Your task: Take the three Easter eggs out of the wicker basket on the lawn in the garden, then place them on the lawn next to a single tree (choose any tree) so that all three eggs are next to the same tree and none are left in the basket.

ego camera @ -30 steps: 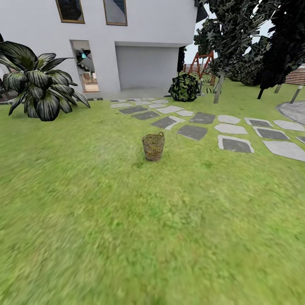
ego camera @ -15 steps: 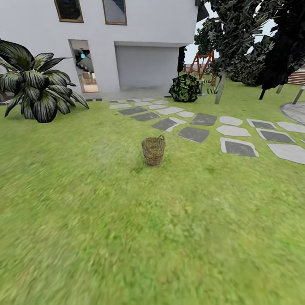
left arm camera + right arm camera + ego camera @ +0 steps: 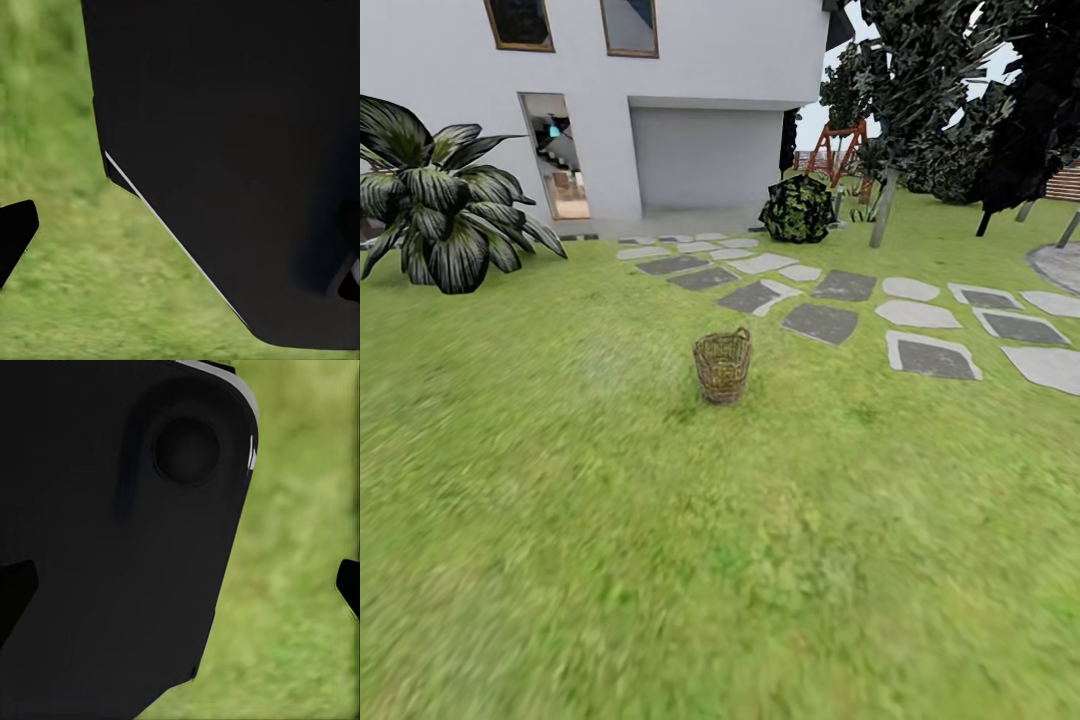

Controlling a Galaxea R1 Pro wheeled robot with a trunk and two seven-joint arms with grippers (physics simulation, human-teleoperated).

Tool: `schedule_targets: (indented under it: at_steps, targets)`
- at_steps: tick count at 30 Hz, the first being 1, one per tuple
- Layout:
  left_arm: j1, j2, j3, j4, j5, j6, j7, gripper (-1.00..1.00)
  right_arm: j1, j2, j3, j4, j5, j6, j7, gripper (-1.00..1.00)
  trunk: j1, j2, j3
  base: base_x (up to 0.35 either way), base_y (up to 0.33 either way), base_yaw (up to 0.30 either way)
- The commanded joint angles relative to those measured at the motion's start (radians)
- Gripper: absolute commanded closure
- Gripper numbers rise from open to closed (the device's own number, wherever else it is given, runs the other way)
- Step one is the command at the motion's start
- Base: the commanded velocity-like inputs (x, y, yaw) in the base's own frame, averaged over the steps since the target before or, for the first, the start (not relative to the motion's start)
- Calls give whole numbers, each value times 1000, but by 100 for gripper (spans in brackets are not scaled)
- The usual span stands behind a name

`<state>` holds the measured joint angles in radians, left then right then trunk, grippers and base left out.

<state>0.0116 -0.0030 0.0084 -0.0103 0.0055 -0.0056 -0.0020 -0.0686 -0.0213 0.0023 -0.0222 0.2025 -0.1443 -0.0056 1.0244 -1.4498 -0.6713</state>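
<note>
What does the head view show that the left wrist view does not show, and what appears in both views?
The head view alone shows the small round basket of woven brown twigs, the grey stepping-stone slabs, the white house and a big striped-leaf plant. The left wrist view alone shows a large black robot part close to the camera and a black fingertip. Both show the short green lawn.

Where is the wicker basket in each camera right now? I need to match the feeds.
Head view: wicker basket stands upright on the lawn, near centre, just short of the grey stepping stones.
Left wrist view: basket not in it; grass beside a dark robot part.
Right wrist view: basket not in it; grass.
Shared landmark: the lawn.
</note>
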Motion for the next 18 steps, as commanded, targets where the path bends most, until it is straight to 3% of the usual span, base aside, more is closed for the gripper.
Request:
schedule_targets:
  at_steps: [1,18]
  targets:
    - [0,0,1,-1,1,-1,-1,-100,0,0,0,1,5,-3,-1,-100,1,0,-1,340,0,0]
    - [1,0,1,-2,1,-1,0,-100,0,-2,-1,2,0,-3,-1,-100,1,0,-1,340,0,0]
